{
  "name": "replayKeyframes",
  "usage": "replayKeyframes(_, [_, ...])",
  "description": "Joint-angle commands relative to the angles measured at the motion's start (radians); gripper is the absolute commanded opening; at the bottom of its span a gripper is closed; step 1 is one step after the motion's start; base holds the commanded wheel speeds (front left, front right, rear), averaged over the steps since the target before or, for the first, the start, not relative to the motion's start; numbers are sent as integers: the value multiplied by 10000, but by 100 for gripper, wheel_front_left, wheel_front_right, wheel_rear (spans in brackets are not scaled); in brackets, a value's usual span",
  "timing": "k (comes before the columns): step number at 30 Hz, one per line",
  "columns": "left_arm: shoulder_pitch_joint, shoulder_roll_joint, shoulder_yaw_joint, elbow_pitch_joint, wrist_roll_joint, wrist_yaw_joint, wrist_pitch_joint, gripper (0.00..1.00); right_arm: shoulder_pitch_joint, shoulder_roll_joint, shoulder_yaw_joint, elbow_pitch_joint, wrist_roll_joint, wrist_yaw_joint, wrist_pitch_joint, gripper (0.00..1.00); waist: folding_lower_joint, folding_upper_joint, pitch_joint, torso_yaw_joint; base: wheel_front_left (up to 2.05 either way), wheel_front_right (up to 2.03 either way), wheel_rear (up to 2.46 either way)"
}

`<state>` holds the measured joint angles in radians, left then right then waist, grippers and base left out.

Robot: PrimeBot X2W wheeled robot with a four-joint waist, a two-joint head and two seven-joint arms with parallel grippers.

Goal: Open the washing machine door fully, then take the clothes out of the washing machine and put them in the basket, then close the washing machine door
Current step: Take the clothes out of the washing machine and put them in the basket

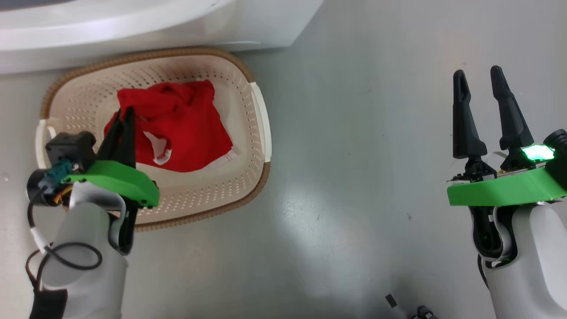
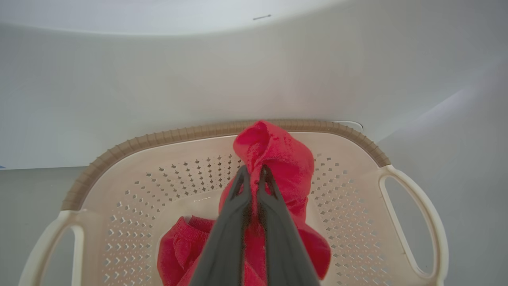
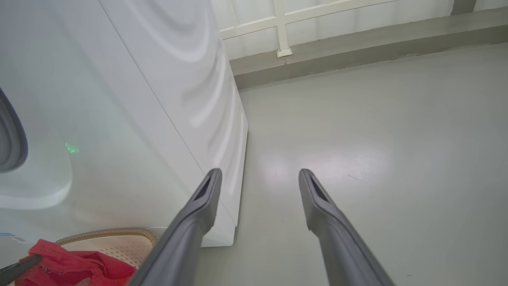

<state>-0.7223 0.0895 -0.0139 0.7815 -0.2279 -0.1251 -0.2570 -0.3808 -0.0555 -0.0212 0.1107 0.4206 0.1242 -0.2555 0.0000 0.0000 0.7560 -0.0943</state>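
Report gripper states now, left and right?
Left gripper: closed, pinching the red garment over the basket.
Right gripper: open, holding nothing, above the floor.

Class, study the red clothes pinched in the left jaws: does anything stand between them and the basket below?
Nothing visible does. The clothes hang inside the basket, their lower folds on its floor, with the left gripper shut on them.
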Motion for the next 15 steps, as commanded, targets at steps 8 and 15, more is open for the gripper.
replayKeyframes(8, [-856,697,-166,1512,72,-55,-47,0,-201,50,237,-405,31,65,-63,100,0,0,838,-249,0,0,0])
replayKeyframes(15, [-1373,790,-349,2567,-153,-55,-47,0,-269,51,257,-432,102,65,-63,100,0,0,971,-321,0,0,0])
